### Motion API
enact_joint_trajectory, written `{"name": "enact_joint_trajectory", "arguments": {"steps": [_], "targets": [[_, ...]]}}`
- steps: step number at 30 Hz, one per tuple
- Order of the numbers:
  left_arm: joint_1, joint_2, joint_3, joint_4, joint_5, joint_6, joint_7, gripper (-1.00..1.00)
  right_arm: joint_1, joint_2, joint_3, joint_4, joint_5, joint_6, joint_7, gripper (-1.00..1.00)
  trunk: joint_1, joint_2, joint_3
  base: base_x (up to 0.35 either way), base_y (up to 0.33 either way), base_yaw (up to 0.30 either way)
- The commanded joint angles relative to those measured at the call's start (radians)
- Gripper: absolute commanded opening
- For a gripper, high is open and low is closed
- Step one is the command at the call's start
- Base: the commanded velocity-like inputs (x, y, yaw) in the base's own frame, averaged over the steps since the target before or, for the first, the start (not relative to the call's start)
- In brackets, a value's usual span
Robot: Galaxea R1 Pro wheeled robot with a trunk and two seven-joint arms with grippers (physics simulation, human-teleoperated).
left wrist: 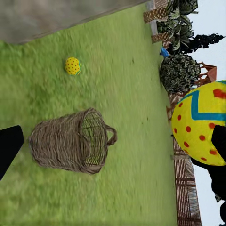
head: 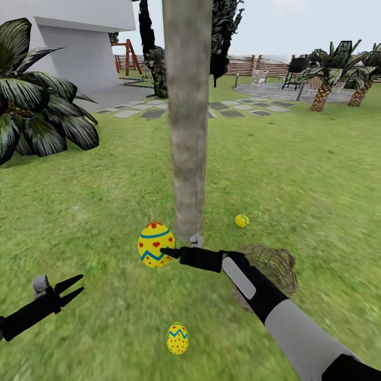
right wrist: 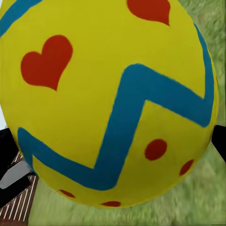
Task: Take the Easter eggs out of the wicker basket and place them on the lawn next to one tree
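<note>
Egg in the right gripper: yellow w/ blue zigzag and red hearts, pinched between the fingers and held above the grass, just left of the tree trunk base in head view. The right wrist cam has it close up, dark fingertips at either edge.

2nd egg lies on the lawn nearer the robot, below the held one in head view. 3rd egg lies on the grass right of the trunk, near its base; left wrist cam has it too, apart from the basket.

Wicker basket upright on the grass, right of the trunk, partly behind the right forearm. In the left wrist cam its mouth faces the sky, loop handle at the rim, nothing visible inside.

Left gripper low at left in head view, fingers spread, nothing between them, over bare grass.

Around: broad dark-leaved plant at left, white house behind it, stone path running past the trunk, red playset, paved patio w/ chairs, short palms at right, slat fence at back. Trunk stands between the held egg and the 3rd egg.
</note>
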State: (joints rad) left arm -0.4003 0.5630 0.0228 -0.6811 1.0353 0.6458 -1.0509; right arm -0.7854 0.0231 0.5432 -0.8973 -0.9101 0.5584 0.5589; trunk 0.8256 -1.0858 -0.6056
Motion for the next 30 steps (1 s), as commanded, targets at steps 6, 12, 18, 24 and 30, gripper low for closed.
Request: {"name": "enact_joint_trajectory", "arguments": {"steps": [6, 12, 18, 24, 30], "targets": [[0.0, -0.002, -0.002, -0.006, 0.003, 0.0, -0.003, 1.0, 0.0, 0.001, -0.002, 0.042, -0.003, 0.0, -0.005, -1.0, 0.0, 0.0, 0.0, 0.0, 0.275, 0.0], [0.0, -0.021, -0.003, -0.011, 0.002, 0.001, -0.001, 1.0, 0.0, 0.0, -0.003, 0.081, -0.002, -0.058, -0.008, -1.0, 0.0, 0.0, 0.0, 0.0, 0.275, 0.0], [0.0, -0.021, -0.003, -0.011, 0.002, 0.0, -0.001, 1.0, 0.0, -0.002, -0.007, 0.084, -0.003, -0.07, -0.008, -1.0, 0.0, 0.0, 0.0, 0.0, 0.275, 0.0], [0.0, -0.02, -0.003, -0.011, 0.002, 0.0, -0.001, 1.0, 0.0, -0.003, -0.012, 0.084, -0.001, -0.057, -0.011, -1.0, 0.0, 0.0, 0.0, 0.0, 0.275, 0.0], [0.0, -0.021, -0.003, -0.011, 0.002, 0.0, -0.001, 1.0, 0.0, -0.003, -0.004, 0.086, -0.001, -0.067, -0.016, -1.0, 0.0, 0.0, 0.0, 0.0, 0.275, 0.0]]}}
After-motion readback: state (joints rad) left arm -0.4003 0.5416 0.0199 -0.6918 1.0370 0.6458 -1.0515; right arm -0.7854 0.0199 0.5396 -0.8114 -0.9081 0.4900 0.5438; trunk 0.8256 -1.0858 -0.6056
